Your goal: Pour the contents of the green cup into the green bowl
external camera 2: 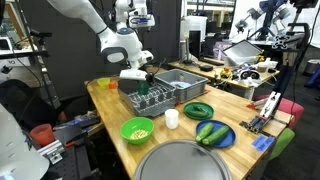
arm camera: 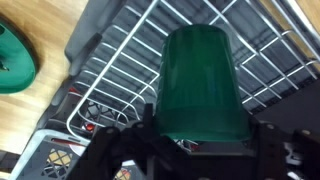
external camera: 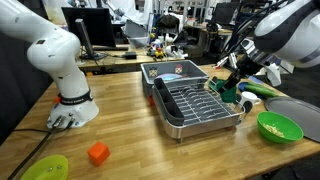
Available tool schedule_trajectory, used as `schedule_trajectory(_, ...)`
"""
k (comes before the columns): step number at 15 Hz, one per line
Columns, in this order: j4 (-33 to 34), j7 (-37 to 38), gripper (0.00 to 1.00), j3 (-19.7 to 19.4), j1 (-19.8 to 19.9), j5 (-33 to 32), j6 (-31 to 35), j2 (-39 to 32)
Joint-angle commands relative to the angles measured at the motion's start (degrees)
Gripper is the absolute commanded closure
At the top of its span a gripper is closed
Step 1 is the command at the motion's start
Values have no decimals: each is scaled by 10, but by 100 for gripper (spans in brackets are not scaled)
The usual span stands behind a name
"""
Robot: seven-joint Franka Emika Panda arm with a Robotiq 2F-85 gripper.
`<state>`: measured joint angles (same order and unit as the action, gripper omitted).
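Over the dish rack (arm camera: pixel 120 75), my gripper (arm camera: pixel 200 138) grips the green cup (arm camera: pixel 203 75) around its body (light, stiff, likely slippery plastic).

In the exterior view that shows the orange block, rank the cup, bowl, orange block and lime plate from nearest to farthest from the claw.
1. cup: gripped in the claw, over the rack's end.
2. bowl: on the table, just beside the rack.
3. orange block: across the rack, near the front edge.
4. lime plate: beyond the block, at the corner.
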<state>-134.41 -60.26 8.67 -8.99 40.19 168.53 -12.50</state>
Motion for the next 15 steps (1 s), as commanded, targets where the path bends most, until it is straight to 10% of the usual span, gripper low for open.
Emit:
schedule_trajectory(1, -28, 12, 48, -6, -1, -17, -46, 56)
schedule_trajectory(15, -174, 303, 48, -73, 47, -303, -199, 221)
